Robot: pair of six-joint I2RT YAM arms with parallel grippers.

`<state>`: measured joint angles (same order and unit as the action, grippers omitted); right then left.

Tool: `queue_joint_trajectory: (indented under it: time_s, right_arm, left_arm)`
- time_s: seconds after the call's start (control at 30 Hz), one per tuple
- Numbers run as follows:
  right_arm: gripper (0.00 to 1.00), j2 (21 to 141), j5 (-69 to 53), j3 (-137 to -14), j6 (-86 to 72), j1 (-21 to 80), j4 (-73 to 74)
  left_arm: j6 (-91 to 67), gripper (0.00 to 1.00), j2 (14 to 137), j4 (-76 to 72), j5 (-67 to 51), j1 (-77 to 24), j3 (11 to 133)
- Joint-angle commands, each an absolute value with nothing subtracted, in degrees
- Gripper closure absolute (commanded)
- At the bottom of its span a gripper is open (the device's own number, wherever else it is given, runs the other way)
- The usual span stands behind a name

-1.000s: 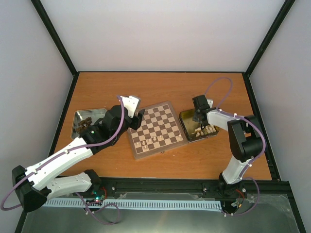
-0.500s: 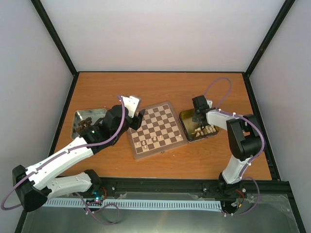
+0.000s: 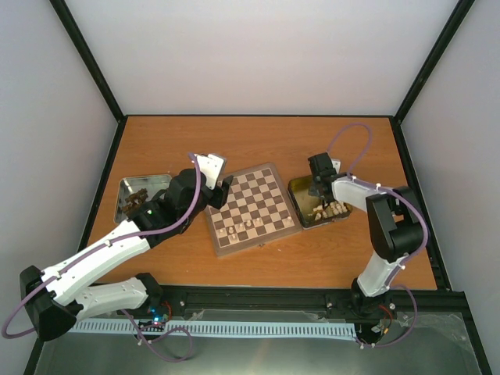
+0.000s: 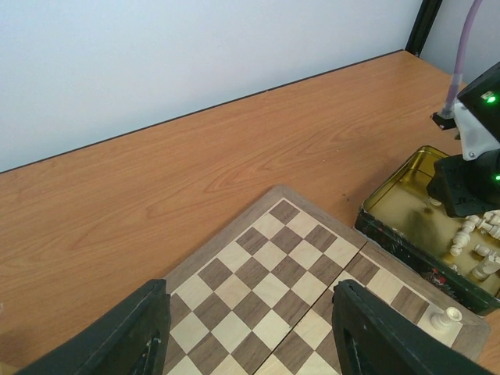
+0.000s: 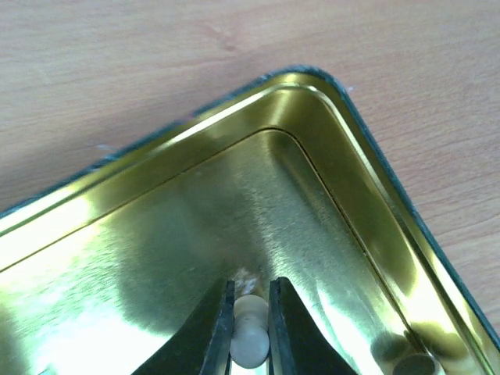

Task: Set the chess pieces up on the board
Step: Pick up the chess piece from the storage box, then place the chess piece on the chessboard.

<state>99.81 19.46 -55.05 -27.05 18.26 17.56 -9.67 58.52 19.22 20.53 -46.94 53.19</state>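
The checkered wooden board (image 3: 254, 207) lies mid-table; a few cream chessmen (image 3: 241, 227) stand on its near rows, and one (image 4: 446, 316) shows in the left wrist view. My left gripper (image 3: 222, 186) hovers open and empty over the board's left edge (image 4: 234, 234). My right gripper (image 3: 316, 186) is down inside the gold tin (image 3: 299, 190), shut on a cream chessman (image 5: 250, 336) just above the tin floor (image 5: 195, 234). More cream chessmen (image 3: 332, 209) lie in the tin's near half.
A silver tray (image 3: 156, 183) at the left holds dark brown chessmen (image 3: 134, 201). The gold tin (image 4: 406, 211) sits right against the board's right side. Black frame posts and white walls surround the table.
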Motion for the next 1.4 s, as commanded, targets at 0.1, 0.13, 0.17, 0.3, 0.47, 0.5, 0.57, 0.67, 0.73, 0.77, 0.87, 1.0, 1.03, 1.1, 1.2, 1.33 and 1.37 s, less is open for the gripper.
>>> queue_joint_trajectory:
  time_s: [0.1, 0.13, 0.17, 0.3, 0.47, 0.5, 0.57, 0.67, 0.73, 0.77, 0.87, 1.0, 1.03, 1.1, 1.2, 1.33, 1.37]
  right_arm:
    - [0.92, 90.6, 19.8, -56.9, -25.7, 22.3, 21.3]
    - [0.92, 89.5, 19.6, -57.1, -25.6, 23.3, 21.9]
    - [0.92, 88.5, 19.7, -57.2, -25.6, 24.5, 22.6]
    - [0.91, 85.8, 18.9, -58.5, -26.2, 30.3, 24.6]
    - [0.91, 86.5, 17.8, -60.6, -27.8, 39.4, 26.8]
    - [0.91, 86.9, 17.6, -61.1, -28.0, 41.0, 27.3]
    - [0.9, 88.3, 17.4, -61.9, -28.6, 44.7, 28.0]
    - [0.91, 90.8, 17.1, -62.4, -28.8, 48.4, 28.5]
    - [0.91, 91.8, 17.3, -61.7, -28.5, 50.3, 27.7]
    - [0.91, 92.4, 17.3, -61.6, -28.6, 50.8, 27.5]
    - [0.91, 93.8, 16.7, -61.4, -29.6, 51.4, 28.1]
    - [0.9, 94.0, 14.2, -60.2, -29.5, 52.7, 27.5]
    - [0.9, 94.2, 13.7, -59.8, -29.6, 52.9, 27.2]
    - [0.9, 95.0, 13.5, -59.4, -29.9, 53.3, 27.3]
    - [0.9, 96.4, 14.0, -59.6, -30.7, 53.4, 28.2]
    - [0.9, 97.4, 14.9, -60.1, -31.7, 53.4, 28.6]
    - [0.9, 97.5, 15.1, -60.2, -31.8, 53.4, 28.9]
  left_arm:
    - [-9.2, 0.42, 58.1, 16.9, 21.5, -46.4, 53.2]
    - [-9.3, 0.42, 58.1, 16.8, 21.6, -46.4, 53.2]
    - [-9.4, 0.42, 57.9, 16.7, 21.9, -46.4, 53.1]
    - [-10.1, 0.42, 56.9, 16.0, 23.1, -46.3, 52.7]
    - [-11.0, 0.42, 55.0, 14.8, 25.7, -46.3, 51.7]
    - [-11.2, 0.42, 54.6, 14.6, 26.5, -46.3, 51.5]
    - [-11.6, 0.42, 53.6, 14.1, 27.4, -46.2, 51.1]
    - [-12.0, 0.41, 52.6, 13.3, 28.1, -46.1, 50.4]
    - [-12.2, 0.41, 52.1, 13.2, 28.4, -46.1, 50.3]
    - [-12.2, 0.41, 52.1, 13.2, 28.4, -46.1, 50.2]
    - [-12.2, 0.41, 52.2, 13.1, 28.3, -46.0, 50.3]
    - [-12.1, 0.41, 52.4, 13.2, 28.1, -46.0, 50.3]
    - [-12.1, 0.41, 52.4, 13.2, 28.1, -46.0, 50.3]
    - [-12.1, 0.41, 52.5, 13.1, 27.8, -46.0, 50.3]
    - [-12.1, 0.41, 52.7, 13.3, 27.5, -45.9, 50.3]
    - [-12.1, 0.41, 52.7, 13.3, 27.4, -46.0, 50.3]
    - [-12.1, 0.41, 52.8, 13.3, 27.4, -45.9, 50.3]
